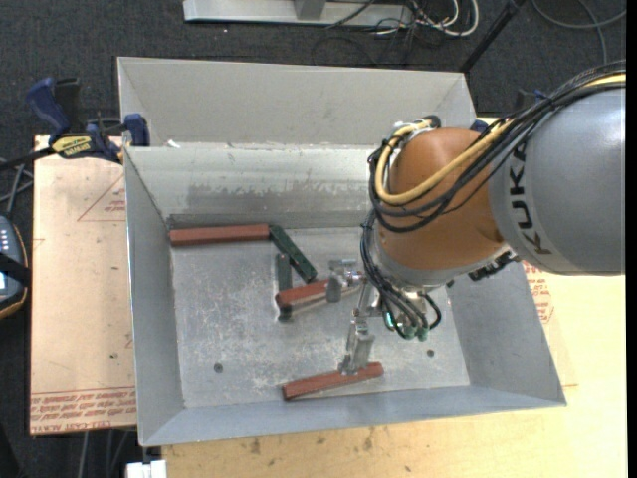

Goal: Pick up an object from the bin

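Note:
My gripper (355, 352) hangs under the orange cover in the front middle of the bin. Its metal tip comes down right over the right end of a red-brown bar (331, 382) that lies flat along the front wall; whether it touches the bar I cannot tell. A shorter red-brown bar (303, 296) lies just to the left of the gripper in the bin's middle, with a small metal part (343, 278) at its right end. A dark green strip (292, 253) lies slanted just behind that bar.
A long red-brown bar (219, 234) lies along the back wall at the left. The arm and its orange cover hide the right part of the bin floor. The floor at the left front is bare metal.

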Controlling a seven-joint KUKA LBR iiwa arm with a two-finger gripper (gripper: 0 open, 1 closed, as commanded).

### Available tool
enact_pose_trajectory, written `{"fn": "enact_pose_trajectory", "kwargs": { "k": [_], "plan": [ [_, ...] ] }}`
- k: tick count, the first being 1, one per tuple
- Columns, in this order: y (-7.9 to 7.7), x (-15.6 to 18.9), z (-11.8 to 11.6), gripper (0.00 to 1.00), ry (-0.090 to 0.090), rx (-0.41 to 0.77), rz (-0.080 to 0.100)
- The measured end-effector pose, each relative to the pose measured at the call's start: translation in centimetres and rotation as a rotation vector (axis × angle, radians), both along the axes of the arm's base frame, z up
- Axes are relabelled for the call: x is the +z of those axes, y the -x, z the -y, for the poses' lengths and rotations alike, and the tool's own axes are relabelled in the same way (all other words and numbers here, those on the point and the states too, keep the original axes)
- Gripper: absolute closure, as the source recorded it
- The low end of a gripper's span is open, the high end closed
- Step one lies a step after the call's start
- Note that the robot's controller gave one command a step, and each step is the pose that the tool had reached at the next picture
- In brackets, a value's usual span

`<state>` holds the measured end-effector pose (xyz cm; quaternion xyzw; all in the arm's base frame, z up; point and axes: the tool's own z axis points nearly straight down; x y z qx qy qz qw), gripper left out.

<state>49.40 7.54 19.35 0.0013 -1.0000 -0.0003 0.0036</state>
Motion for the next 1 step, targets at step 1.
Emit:
{"fn": "enact_pose_trajectory", "kwargs": {
  "k": [1],
  "plan": [
    [-0.17, 0.33, 0.04, 0.00, -0.001, -0.002, 0.007]
  ]
}}
